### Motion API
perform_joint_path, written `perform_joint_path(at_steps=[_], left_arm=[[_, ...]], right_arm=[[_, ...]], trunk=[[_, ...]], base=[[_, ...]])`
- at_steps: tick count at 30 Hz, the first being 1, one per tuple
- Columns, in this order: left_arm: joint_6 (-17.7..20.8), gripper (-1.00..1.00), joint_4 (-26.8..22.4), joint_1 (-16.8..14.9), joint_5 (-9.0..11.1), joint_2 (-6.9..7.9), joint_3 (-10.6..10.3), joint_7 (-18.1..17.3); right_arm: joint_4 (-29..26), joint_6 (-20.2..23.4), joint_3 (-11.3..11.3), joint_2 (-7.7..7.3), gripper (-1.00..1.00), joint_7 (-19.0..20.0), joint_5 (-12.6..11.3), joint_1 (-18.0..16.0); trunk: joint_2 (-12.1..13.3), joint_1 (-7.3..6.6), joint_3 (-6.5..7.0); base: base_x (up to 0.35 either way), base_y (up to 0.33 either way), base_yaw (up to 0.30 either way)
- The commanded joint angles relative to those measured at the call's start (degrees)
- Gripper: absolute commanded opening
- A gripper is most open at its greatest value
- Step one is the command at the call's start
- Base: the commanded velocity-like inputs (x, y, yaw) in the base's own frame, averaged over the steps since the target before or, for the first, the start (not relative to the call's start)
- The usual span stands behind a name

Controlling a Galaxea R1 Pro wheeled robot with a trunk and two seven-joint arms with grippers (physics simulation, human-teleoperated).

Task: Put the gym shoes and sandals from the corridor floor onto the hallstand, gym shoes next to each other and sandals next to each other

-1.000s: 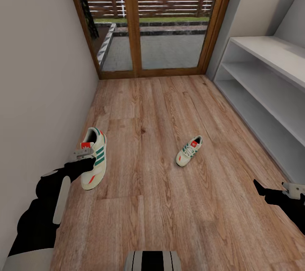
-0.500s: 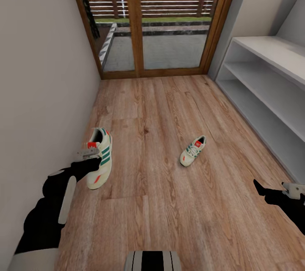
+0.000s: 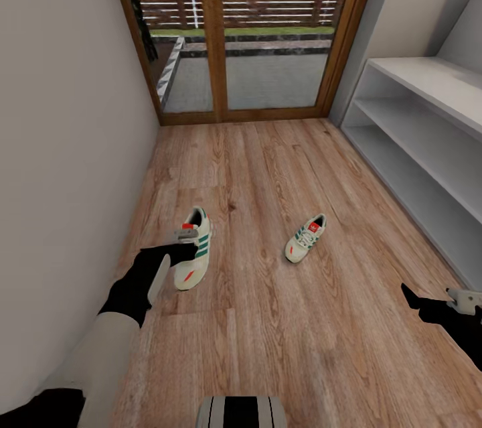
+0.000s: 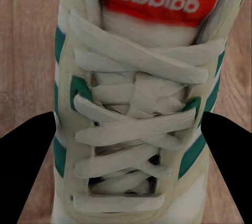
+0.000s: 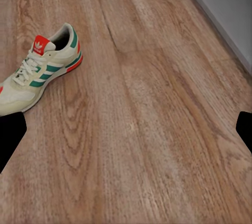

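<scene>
One gym shoe [image 4: 136, 108] in left hand [image 3: 182, 244]

Wood-plank corridor floor [image 3: 268, 321] carries one gym shoe [image 3: 304, 238], lying flat mid-floor, well apart from the hallstand [image 3: 428, 147], toe pointing away from it. Hallstand's base sits on the floor along the wall; visible shelves bare.

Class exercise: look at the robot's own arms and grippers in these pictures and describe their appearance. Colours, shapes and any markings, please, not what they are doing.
The left arm has a matte black forearm with a pale grey panel along it, and a light grey-white upper segment. The left gripper has silver-grey metal parts. The right gripper is black with a small grey-white piece. In the wrist views, the fingers appear as plain black wedges. No cables or lettering are visible.
</scene>
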Motion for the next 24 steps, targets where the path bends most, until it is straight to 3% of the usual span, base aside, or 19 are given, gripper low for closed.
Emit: perform_joint_path(at_steps=[1,8,24], left_arm=[[-0.62,-1.0,1.18,-0.52,-0.04,-0.43,-0.12,-0.07],[-2.59,-1.0,4.91,-2.16,-0.26,-2.14,-1.26,-0.25],[-3.5,-1.0,5.59,-2.58,-0.37,-2.47,-2.51,0.07]], right_arm=[[0.0,0.0,0.0,0.0,1.0,-0.17,0.0,0.0],[0.0,0.0,0.0,0.0,1.0,-0.96,0.0,0.0],[0.0,0.0,0.03,0.0,1.0,-1.18,0.0,0.0]], trunk=[[0.0,0.0,0.0],[0.0,0.0,0.0],[0.0,0.0,0.0]], base=[[0.0,0.002,0.0],[0.0,0.001,0.0],[0.0,0.0,0.0]])
